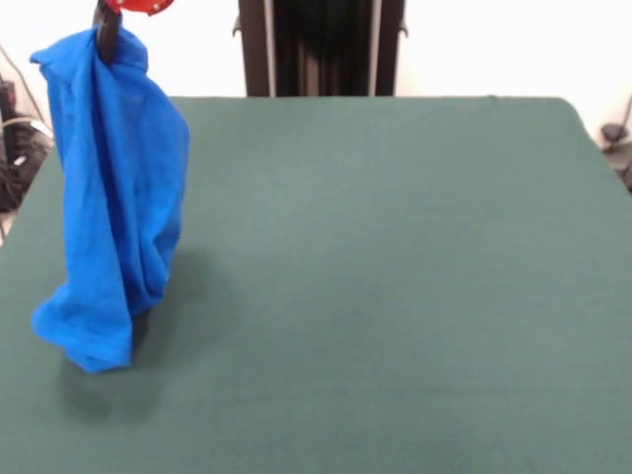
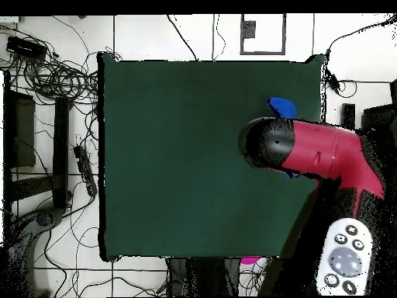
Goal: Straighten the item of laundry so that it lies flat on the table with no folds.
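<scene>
The blue T-shirt hangs bunched from my gripper at the top left of the front view. Its print is hidden in the folds. Its lower end hangs just above the green table near the left edge. The gripper is shut on the shirt's top end. In the overhead view the red and black arm covers the gripper and most of the shirt. Only small blue bits of the shirt show beside the arm, near the table's right side.
The robot's pedestal stands at the table's far side in the front view. Cables and dark equipment lie on the floor left of the table in the overhead view. A grey controller sits on the arm at the lower right.
</scene>
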